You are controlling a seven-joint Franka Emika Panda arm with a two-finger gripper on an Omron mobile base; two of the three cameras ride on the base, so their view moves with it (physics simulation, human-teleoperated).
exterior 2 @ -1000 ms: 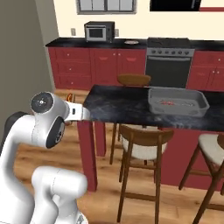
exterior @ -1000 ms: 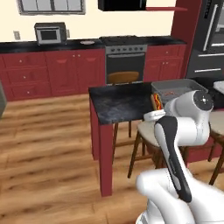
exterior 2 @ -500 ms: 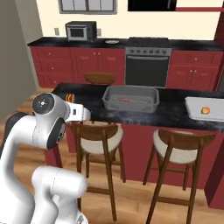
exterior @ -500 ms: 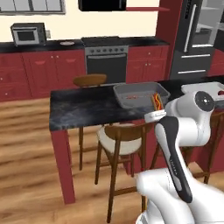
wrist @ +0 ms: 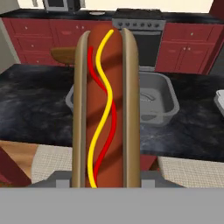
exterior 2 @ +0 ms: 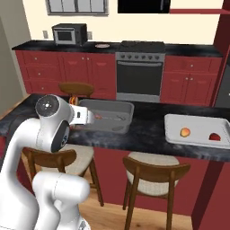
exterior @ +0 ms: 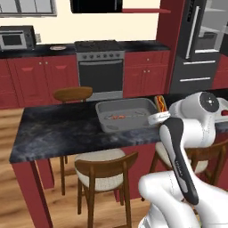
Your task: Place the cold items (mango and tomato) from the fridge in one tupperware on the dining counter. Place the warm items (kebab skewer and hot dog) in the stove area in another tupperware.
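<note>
Hot dog [wrist: 106, 105] held upright; kebab skewer [exterior: 118, 117] lies in grey tupperware [exterior: 127, 115] — counter.

A: The light is even and bright, flat as renders go, with no single source to pick out.

B: Shadows?

A: Soft ones. The floor [exterior: 26, 133] darkens under the counter [exterior: 67, 129], and the stools [exterior 2: 152, 170] sit in its shade. The hood [exterior: 95, 5] is near black.

B: Any glare?

A: A pale sheen on the fridge [exterior: 200, 40] door and a mild gloss on the arm [exterior 2: 49, 130].

B: Sharpness?

A: Coarse and slightly soft all over. In the hand view the hot dog [wrist: 106, 105] looms close with smeared edges; the microwave [exterior 2: 69, 33] is blocky. Lines stay straight at the edges.
</note>
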